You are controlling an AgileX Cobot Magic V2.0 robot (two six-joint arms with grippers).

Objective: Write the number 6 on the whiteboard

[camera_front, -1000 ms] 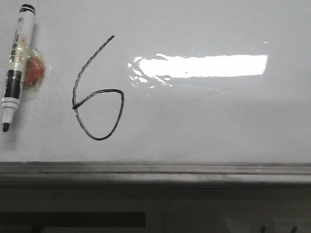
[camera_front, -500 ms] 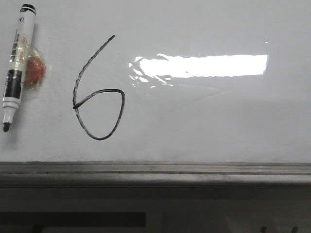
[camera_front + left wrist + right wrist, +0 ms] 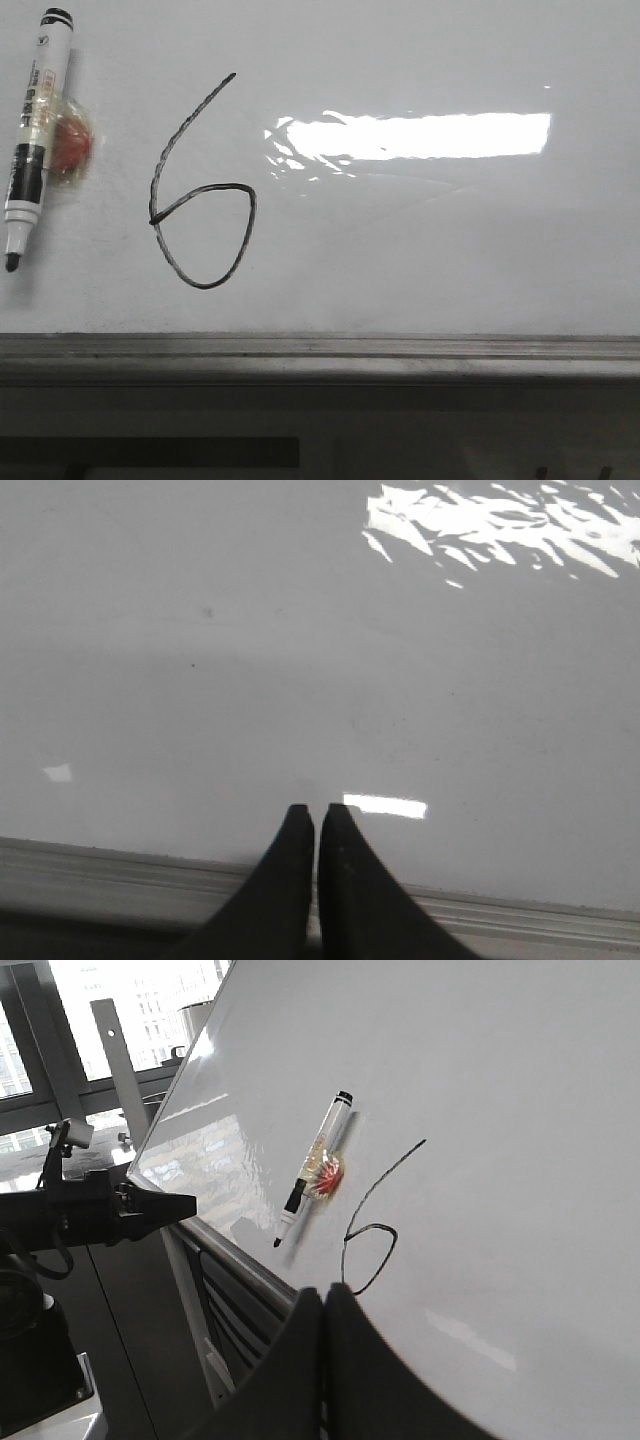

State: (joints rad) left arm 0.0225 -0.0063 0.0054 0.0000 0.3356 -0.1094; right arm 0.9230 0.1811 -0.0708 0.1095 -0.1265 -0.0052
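In the left wrist view the left gripper (image 3: pixel 316 815) sits at the bottom centre of the frame, its two dark fingers pressed together with only a hairline slit between them and nothing held. Their tips lie over the whiteboard (image 3: pixel 300 660) just above its grey rail (image 3: pixel 120 865), which crosses the bottom of the frame; above the tips the board is bare white up to a broken glare patch at the upper right.

In the right wrist view the right gripper (image 3: pixel 322 1295) is likewise closed and empty, its tips low in the frame at the board's lower edge, just beneath the number 6 (image 3: pixel 372 1230). A marker pen (image 3: pixel 312 1170) lies on the board to the left of the 6, apart from it, tip pointing down-left, with a red blob (image 3: pixel 330 1175) at its middle. Left of the board's edge are dark arm parts and bright windows.

In the front view the 6 (image 3: pixel 200 200) stands left of centre, well above the rail (image 3: pixel 320 350). The pen (image 3: pixel 35 130) is at the far left edge, uncapped tip down; its label print is too small to read. Right of the 6 the board is open, with a bright light strip (image 3: pixel 420 135) reflected in it.
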